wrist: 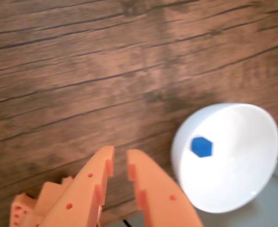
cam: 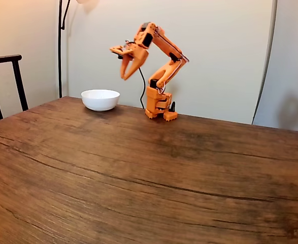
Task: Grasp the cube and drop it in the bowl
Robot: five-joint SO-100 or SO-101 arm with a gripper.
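Note:
A small blue cube (wrist: 201, 146) lies inside the white bowl (wrist: 243, 184), low on its left inner wall in the wrist view. In the fixed view the bowl (cam: 100, 99) stands on the wooden table at the far left, next to the arm's base. My orange gripper (wrist: 121, 158) hangs in the air to the left of the bowl in the wrist view, its fingers slightly apart with nothing between them. From the fixed view, the gripper (cam: 124, 76) points down, high above the table and just right of the bowl.
The brown wooden table (cam: 154, 168) stretches wide toward the camera in the fixed view. A dark chair back (cam: 6, 76) stands at the left edge, a lamp pole (cam: 60, 46) behind the bowl, and a light floor strip (wrist: 276, 208) past the table edge.

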